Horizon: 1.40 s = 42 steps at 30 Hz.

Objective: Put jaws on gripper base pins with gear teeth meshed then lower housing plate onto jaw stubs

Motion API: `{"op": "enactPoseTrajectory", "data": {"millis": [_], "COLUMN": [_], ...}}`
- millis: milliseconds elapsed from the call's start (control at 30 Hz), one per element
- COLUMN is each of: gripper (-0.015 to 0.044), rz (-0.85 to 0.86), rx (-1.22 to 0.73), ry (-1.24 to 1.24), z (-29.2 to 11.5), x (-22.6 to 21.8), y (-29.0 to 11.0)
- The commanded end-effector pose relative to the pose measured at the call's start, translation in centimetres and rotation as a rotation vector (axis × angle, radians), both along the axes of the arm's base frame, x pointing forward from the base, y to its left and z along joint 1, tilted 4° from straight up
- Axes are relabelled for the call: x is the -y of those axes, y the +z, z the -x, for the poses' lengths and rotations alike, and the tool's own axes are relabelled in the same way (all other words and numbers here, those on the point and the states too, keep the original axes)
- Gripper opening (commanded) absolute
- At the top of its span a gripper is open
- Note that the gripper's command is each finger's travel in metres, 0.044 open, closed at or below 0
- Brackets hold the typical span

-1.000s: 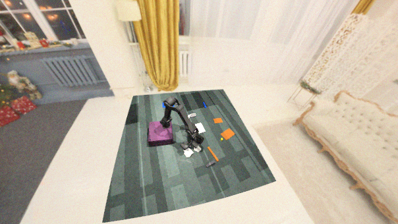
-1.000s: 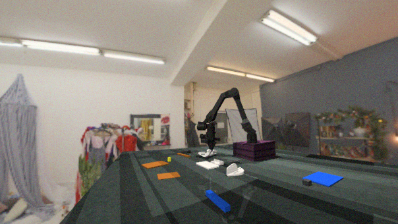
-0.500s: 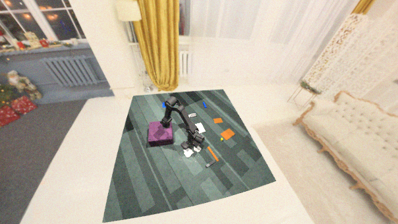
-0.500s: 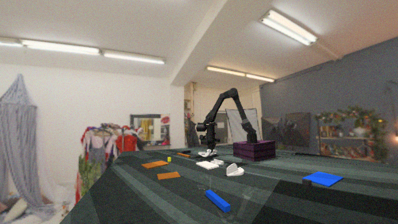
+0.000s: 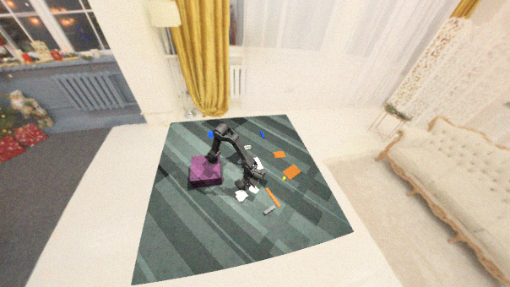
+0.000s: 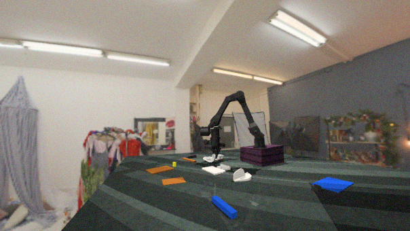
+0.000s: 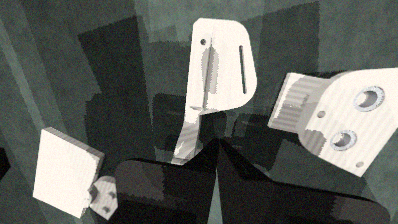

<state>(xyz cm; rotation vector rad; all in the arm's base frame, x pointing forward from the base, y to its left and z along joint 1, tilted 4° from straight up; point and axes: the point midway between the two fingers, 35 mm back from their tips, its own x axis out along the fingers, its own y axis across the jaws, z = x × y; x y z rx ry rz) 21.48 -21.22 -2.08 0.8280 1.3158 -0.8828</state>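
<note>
Your black parallel-jaw gripper (image 5: 243,185) (image 6: 215,155) (image 7: 217,143) is narrow, fingertips together, with nothing visibly held. Below it, the curved white plastic jaw part (image 5: 253,189) (image 6: 208,159) (image 7: 225,65) lies apart from the white plastic plate with 2 ringed round features (image 5: 241,195) (image 6: 218,156) (image 7: 332,112), probably the base. Risk: if you descend with the fingers shut, they may push the jaw part or tip it. Misaligned pins could also block tooth mesh and leave the housing sloping. The square white plate (image 5: 257,164) (image 6: 213,170) (image 7: 65,175) lies nearby, role unconfirmed. The surface (image 5: 190,240) (image 6: 142,207) (image 7: 30,30) is dark green, streaked and shadowed. The room shows a pleated gold curtain (image 5: 203,55) and a tufted cream sofa (image 5: 456,169)
</note>
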Motion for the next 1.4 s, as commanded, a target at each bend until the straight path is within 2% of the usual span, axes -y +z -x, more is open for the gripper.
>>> {"op": "enactPoseTrajectory", "data": {"millis": [0,633,833,967,1367], "gripper": [0.0000,0.0000,0.0000,0.0000,0.0315], "rz": [0.005,0.004,-0.002,-0.002,0.000], "rx": [0.004,0.006,0.006,0.006,0.008], "ry": [-0.004,-0.004,0.000,0.001,0.003], "z": [-0.8,-2.2,-1.9,-1.8,-1.9], "x": [-0.1,-0.9,-1.4,-1.5,-1.4], "y": [0.2,0.4,5.4,6.1,5.3]}}
